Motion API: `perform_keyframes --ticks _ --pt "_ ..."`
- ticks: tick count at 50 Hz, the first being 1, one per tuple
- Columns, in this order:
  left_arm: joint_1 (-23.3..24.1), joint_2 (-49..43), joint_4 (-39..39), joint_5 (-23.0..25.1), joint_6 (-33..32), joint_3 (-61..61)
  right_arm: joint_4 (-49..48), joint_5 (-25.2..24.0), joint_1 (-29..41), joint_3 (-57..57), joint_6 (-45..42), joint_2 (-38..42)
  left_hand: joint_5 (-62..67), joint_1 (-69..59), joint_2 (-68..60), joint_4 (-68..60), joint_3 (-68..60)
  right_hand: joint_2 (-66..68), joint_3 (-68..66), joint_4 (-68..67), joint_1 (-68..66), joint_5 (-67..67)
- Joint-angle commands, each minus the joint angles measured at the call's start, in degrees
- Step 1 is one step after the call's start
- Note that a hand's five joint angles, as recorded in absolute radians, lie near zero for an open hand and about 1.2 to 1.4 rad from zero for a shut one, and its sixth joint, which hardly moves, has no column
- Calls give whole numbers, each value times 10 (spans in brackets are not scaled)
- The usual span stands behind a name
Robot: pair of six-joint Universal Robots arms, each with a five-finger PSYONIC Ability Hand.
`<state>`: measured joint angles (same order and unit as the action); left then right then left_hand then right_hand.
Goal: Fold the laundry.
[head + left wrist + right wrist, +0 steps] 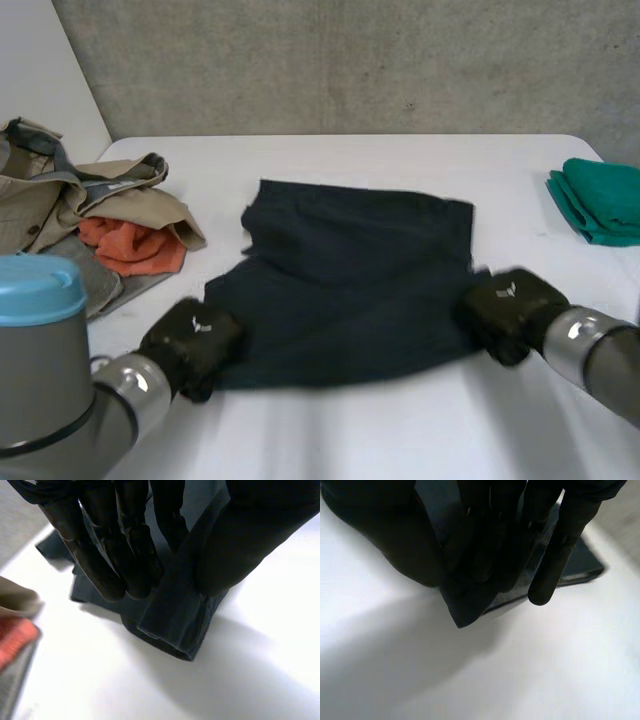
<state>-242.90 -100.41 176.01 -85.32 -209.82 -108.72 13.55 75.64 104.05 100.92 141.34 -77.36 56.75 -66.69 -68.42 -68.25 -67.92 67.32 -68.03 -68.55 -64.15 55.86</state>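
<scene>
a dark garment (350,290) is spread flat in the middle of the frame on the white tabletop (400,430), with its long axis running left to right. the left hand (192,345) is set at the garment's lower left corner and the right hand (510,310) at its lower right corner, so each hand is nearest to its own end of the near edge.

in the left wrist view a hemmed corner of the cloth is pinched between the fingers (125,560) and the thumb (240,545). in the right wrist view the other corner is gripped the same way, with a point of cloth sticking out below the fingertips. both hands are thus closed on the garment.

a pile of clothes (90,220) is seen at the left of the frame, and a green cloth (600,200) at the upper right, both well apart from the garment.

the rest of the garment lies away from both hands, toward the top of the frame. it is judged that the near edge can be carried over toward the far edge by both hands together, and that it should be kept level while this is done.
</scene>
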Motion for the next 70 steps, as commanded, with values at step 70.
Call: perform_keyframes --ticks 70 --pt "32 -241 -92 -46 44 404 -267 102 79 76 118 -33 133 -133 -116 -117 -121 127 -120 -114 -159 141"
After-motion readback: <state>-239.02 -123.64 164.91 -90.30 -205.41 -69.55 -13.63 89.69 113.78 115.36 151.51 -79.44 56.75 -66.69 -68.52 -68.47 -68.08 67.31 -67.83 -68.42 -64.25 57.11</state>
